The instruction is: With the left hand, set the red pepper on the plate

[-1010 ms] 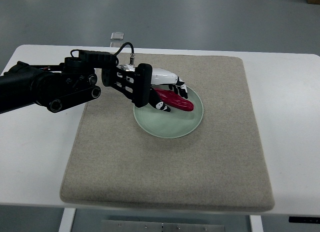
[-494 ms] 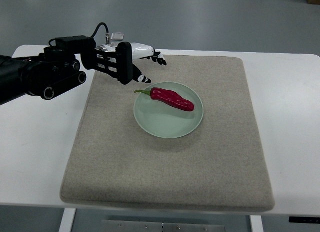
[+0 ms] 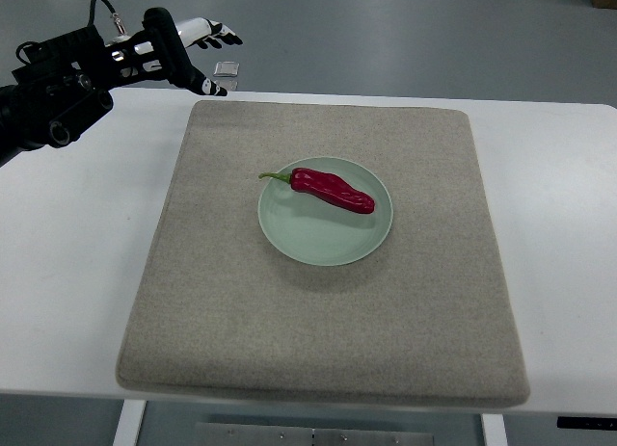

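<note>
Nearest the camera is the front edge of the white table (image 3: 58,301), with a square beige mat (image 3: 328,330) spread over most of its top. About the middle of the mat sits a pale green plate (image 3: 318,236), and the red pepper (image 3: 333,189) lies on the plate's far half, resting flat inside the rim. Its long axis runs on a slant, the green stem pointing toward the far left and the blunt tip toward the near right, close to the plate's right edge. Beyond the mat's far left corner, a small clear object (image 3: 228,68), too small to identify, lies at the table's back edge. Farthest off, at the upper left, the left hand (image 3: 183,43) hangs above that corner with its fingers (image 3: 220,32) spread and loose, holding nothing. From this hand the pepper lies well apart, toward the near right. No right arm shows, so the left is the only hand in reach. Judging by how things lie, the placing looks done, and nothing more seems called for than clearing away.
</note>
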`<state>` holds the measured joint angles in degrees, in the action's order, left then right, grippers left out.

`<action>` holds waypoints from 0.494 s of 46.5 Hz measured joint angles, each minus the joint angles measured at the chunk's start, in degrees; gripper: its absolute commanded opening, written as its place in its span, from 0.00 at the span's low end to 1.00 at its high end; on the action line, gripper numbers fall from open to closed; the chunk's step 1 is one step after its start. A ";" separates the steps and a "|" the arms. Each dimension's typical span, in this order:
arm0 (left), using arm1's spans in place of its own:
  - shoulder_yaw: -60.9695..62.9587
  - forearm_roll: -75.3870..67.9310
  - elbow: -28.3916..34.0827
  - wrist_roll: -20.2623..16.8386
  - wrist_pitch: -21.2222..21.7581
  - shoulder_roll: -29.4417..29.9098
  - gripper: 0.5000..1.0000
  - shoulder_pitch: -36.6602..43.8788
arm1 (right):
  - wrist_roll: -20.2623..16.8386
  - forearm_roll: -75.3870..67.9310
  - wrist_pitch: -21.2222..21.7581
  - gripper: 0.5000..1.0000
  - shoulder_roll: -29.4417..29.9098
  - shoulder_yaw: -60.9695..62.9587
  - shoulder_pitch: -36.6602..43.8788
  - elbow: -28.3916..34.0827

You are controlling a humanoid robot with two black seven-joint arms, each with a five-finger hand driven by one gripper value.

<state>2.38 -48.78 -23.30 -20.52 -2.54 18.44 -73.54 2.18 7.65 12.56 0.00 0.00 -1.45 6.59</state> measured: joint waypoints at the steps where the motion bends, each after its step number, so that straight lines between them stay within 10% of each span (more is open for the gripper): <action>1: -0.07 2.17 0.09 0.02 -0.01 0.08 0.76 -0.17 | 0.00 0.00 0.00 0.86 0.00 0.00 0.01 0.00; 18: -3.89 35.01 1.42 0.39 -0.16 0.59 0.77 0.30 | 0.01 0.00 0.00 0.86 0.00 0.00 0.01 0.00; 23: -9.15 40.79 1.87 0.15 -0.14 0.18 0.91 3.10 | 0.00 0.00 0.00 0.86 0.00 0.00 0.00 0.00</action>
<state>-6.77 -7.99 -21.43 -20.37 -2.68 18.62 -70.43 2.18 7.64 12.56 0.00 0.00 -1.45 6.59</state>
